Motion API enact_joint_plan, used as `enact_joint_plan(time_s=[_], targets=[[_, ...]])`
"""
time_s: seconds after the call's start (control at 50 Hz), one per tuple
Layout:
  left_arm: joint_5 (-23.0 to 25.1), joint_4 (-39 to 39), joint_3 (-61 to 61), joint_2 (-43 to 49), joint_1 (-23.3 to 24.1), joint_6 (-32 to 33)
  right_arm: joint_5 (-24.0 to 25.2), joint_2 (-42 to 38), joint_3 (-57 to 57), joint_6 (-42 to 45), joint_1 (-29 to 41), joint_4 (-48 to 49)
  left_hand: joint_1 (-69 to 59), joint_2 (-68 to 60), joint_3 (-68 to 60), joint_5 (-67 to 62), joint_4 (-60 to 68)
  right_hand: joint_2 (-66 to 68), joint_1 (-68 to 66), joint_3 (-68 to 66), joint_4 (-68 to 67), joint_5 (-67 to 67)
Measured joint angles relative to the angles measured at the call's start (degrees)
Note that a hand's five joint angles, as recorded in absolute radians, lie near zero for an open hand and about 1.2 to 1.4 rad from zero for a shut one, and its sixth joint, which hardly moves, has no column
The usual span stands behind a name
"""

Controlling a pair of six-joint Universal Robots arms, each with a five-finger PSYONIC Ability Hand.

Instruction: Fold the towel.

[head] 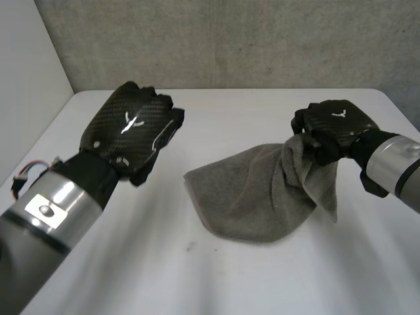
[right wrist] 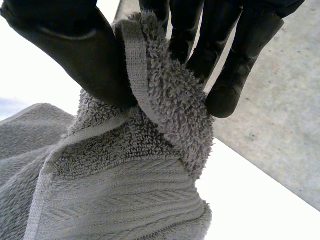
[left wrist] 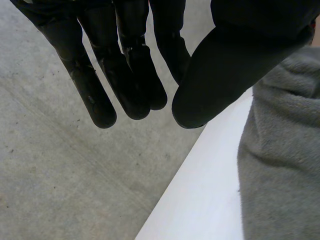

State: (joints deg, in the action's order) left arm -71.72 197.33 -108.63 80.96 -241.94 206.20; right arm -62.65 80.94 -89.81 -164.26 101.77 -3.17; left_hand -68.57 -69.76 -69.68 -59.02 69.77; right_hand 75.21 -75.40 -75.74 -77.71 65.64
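We see the towel (head: 256, 193) lying rumpled on the counter (head: 216, 275), a little right of its middle. One hemmed corner is lifted off the surface on the side facing the counter's right edge. Our right robot hand (head: 335, 128) is clamped on that corner, and its wrist view shows the thumb (right wrist: 75, 50) pressing the hem against the fingers (right wrist: 235, 75). From the raised corner the cloth slopes down and spreads toward the counter's middle and near edge, so we judge its long axis runs from the held corner toward the left. Our left robot hand (head: 131, 128) hovers over the counter's left half with its fingers nearly closed and holding nothing. The towel's flat, free side lies to its right, apart from it. We judge this hand is the nearer one to take or pin that side.
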Motion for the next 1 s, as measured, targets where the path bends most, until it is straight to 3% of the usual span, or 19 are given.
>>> enact_joint_plan(time_s=[0.06,0.14,0.18,0.24,0.42,0.5,0.66,1.0], targets=[[0.1,2.7,-3.4,-0.9,0.1,-1.7,0.1,0.0,0.5,-0.4,-0.8,-0.9,3.6,4.5,4.5,2.5,-4.6,0.0,0.0,0.0,0.0,0.0],[0.1,8.5,-5.8,4.5,-0.3,-2.9,0.3,-0.3,0.4,-0.3,-1.3,-1.5,43.2,44.2,43.3,44.0,-43.9,0.0,0.0,0.0,0.0,0.0],[0.1,10.7,-5.7,7.5,-0.6,-2.9,0.3,-0.5,0.3,-0.2,-1.3,-1.6,52.9,54.0,54.0,52.6,-53.9,0.0,0.0,0.0,0.0,0.0],[0.1,13.6,-3.7,14.2,-1.2,-2.6,0.4,-0.7,0.0,-0.1,-1.2,-1.6,56.2,57.6,57.5,56.2,-57.6,0.0,0.0,0.0,0.0,0.0],[1.0,15.8,8.1,32.9,-2.8,-1.7,0.6,-1.5,-0.9,0.1,-1.1,-1.1,58.1,59.5,59.3,57.2,-59.5,0.0,0.0,0.0,0.0,0.0],[4.5,14.7,13.7,39.1,-3.6,-1.7,1.3,-2.5,-1.5,0.2,-1.0,-0.9,54.6,56.0,55.9,55.5,-56.0,0.0,0.0,0.0,0.0,0.0],[13.4,12.9,20.4,45.9,-4.0,-1.7,2.2,-5.1,-2.3,1.2,-0.6,-0.8,46.7,47.8,47.7,47.1,-47.9,0.0,0.0,0.0,0.0,0.0],[14.0,8.5,29.2,54.9,-3.9,4.5,2.2,-8.4,-2.6,3.8,-0.3,-0.5,37.6,38.8,38.7,38.1,-38.8,0.0,0.0,0.0,0.0,0.0]])
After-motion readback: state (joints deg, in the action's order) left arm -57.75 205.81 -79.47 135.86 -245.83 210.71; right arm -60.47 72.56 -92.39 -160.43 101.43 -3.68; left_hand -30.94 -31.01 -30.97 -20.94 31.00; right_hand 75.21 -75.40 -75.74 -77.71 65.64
